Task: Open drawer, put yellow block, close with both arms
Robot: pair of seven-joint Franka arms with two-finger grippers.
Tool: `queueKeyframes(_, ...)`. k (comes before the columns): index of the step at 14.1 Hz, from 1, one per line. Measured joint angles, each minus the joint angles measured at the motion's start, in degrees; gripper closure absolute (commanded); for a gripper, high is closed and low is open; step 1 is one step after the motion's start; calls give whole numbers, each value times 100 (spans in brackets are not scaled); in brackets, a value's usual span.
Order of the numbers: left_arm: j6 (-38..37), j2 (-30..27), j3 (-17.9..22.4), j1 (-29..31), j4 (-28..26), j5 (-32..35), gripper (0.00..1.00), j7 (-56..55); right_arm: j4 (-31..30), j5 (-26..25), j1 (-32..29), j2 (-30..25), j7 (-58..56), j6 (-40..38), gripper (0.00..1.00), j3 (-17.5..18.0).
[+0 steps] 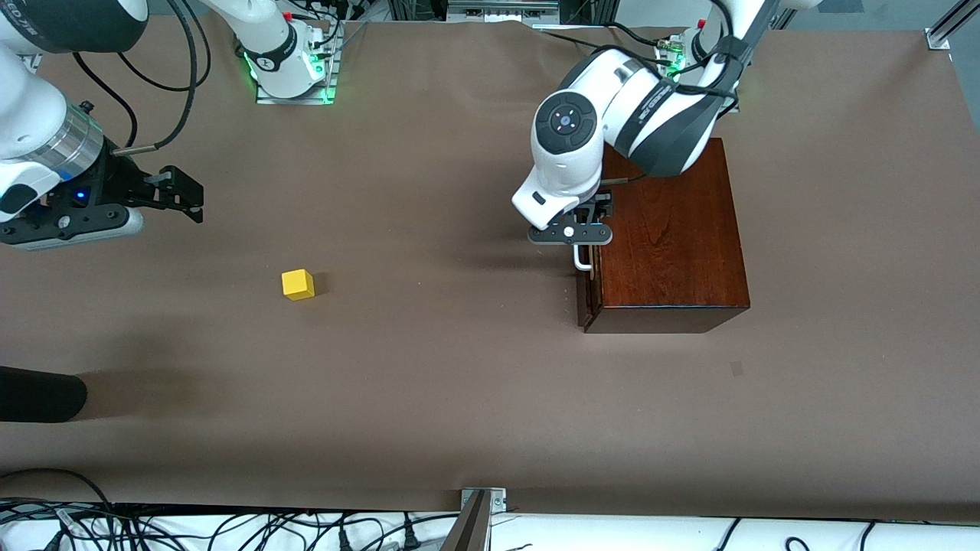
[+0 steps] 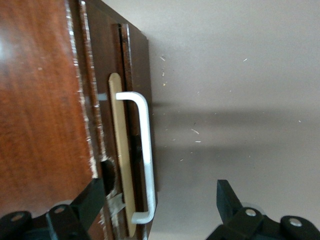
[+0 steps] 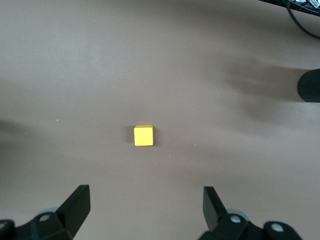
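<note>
Left gripper (image 1: pixel 583 246): low at the front of the wooden box, over the handle; fingers (image 2: pixel 92 200) spread wide, still above the handle, gripping nothing.
Handle (image 2: pixel 145 150): white U-shaped bar, below the left gripper's open fingers, not clamped.
Drawer (image 2: pixel 131 125): dark front just under the left gripper; a narrow strip of pale wood shows behind the handle; looks shut.
Wooden box (image 1: pixel 674 237): glossy reddish-brown, beside and under the left wrist, toward the left arm's end of the table.
Right gripper (image 1: pixel 184 195): up in the air over bare table at the right arm's end; fingers (image 3: pixel 75 205) fully apart, holding nothing.
Yellow block (image 1: pixel 298 284): on the table, ahead of the right gripper's open fingers and apart from them; well apart from the left gripper and the wooden box.
Table (image 1: pixel 459 398): brown covering under both grippers.
Black object (image 1: pixel 38 394): dark rounded shape at the table's edge, near the right arm's end, apart from the right gripper.
</note>
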Motion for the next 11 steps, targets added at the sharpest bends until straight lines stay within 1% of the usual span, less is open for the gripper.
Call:
queueKeyframes(2, 331, 18, 4, -30, -267, 67, 0, -109, 0, 0, 0, 0, 0, 0, 0, 0)
queueKeyframes(5, 662, 38, 3, -136, -648, 450, 0, -395, 0, 0, 0, 0, 0, 0, 0, 0)
queueKeyframes(9, 724, 139, 5, -363, -769, 532, 0, -728, 0, 0, 0, 0, 0, 0, 0, 1)
queueKeyframes(11, 730, 191, 5, -432, -775, 719, 0, -884, 0, 0, 1, 0, 0, 0, 0, 8)
